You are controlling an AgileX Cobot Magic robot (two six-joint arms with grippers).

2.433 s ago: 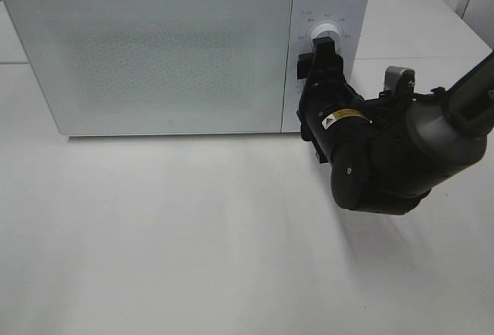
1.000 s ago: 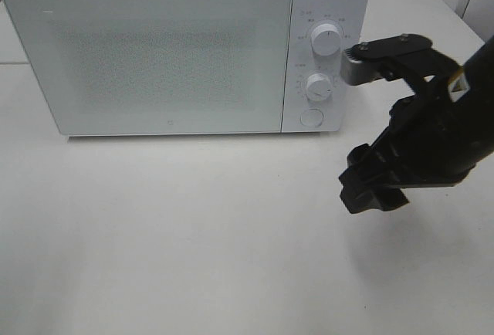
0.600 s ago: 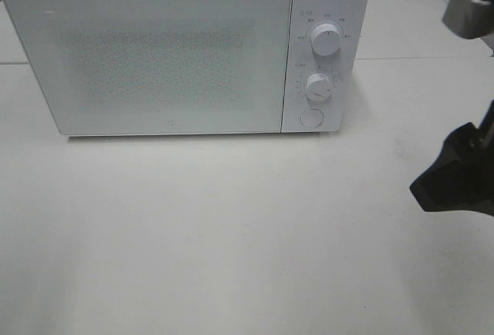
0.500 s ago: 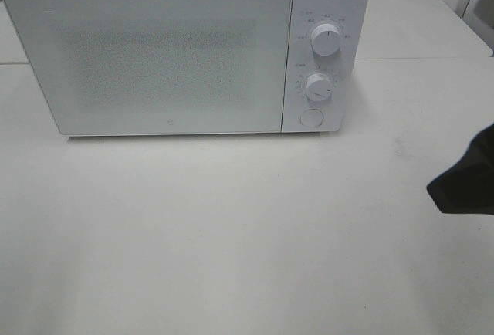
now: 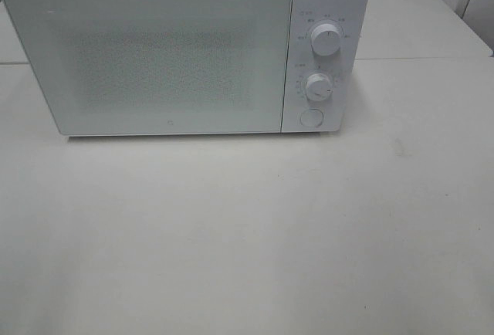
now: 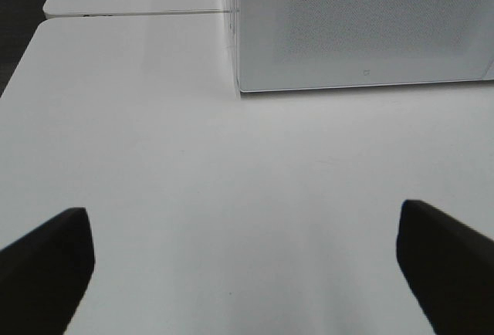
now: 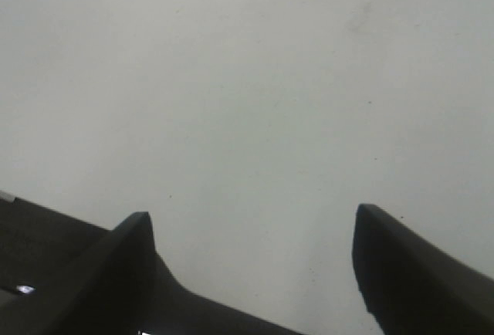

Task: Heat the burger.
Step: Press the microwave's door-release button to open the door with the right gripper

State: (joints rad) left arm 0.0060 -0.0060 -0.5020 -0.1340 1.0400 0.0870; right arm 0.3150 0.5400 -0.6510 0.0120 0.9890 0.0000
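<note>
1. I see a white box-shaped microwave oven point(image 5: 154, 57) at the back of the white table point(image 5: 247, 235), its wide speckled door shut flush.
2. The control strip on the microwave's right carries an upper round white dial point(image 5: 326, 40), a lower round white dial point(image 5: 317, 86) below it, and a round white push button point(image 5: 311, 118) at the bottom.
3. I cannot tell where the burger is: no view shows it, and the shut door's speckled pane hides the oven's inside.
4. The left gripper point(image 6: 243, 213) hangs over bare table facing the microwave's front, well apart from it. Its dark fingers point(image 6: 46, 262) are spread wide, with only tabletop between them.
5. The right gripper point(image 7: 251, 219) also hangs above bare tabletop. It is released, its dark fingers point(image 7: 401, 265) parted and grasping nothing.
6. Neither arm appears in the high view.
</note>
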